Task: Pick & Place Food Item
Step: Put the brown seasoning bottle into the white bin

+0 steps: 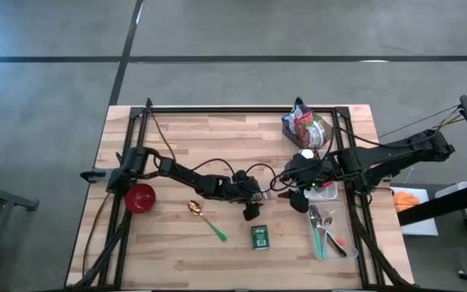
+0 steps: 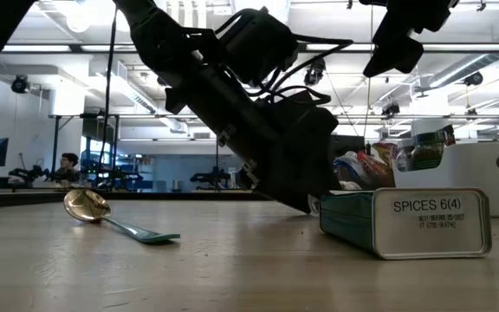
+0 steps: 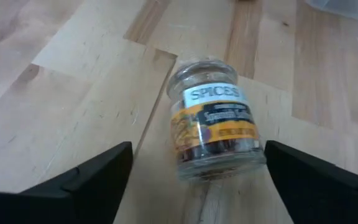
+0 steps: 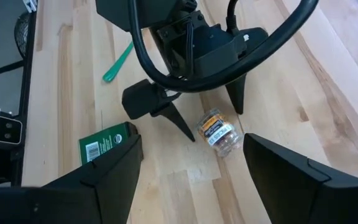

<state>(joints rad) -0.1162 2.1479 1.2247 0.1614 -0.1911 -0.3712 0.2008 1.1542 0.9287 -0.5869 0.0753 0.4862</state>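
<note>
A small glass spice jar [image 3: 213, 124] with a white and orange label lies on its side on the wooden table [image 1: 177, 146], near the middle [image 4: 217, 132]. My left gripper [image 3: 197, 149] is low over the table, slanting down, open, with one finger on each side of the jar and a gap showing only at the left finger. My right gripper [image 4: 191, 146] hangs open higher up, right of the jar [image 1: 294, 182], holding nothing.
A green spice tin [image 1: 259, 236] lies near the front edge [image 2: 405, 224]. A gold spoon with a green handle [image 1: 205, 217] and a red round object [image 1: 139, 197] lie to the left. A snack bag [image 1: 305, 126] and a clear utensil tray [image 1: 327, 227] are on the right.
</note>
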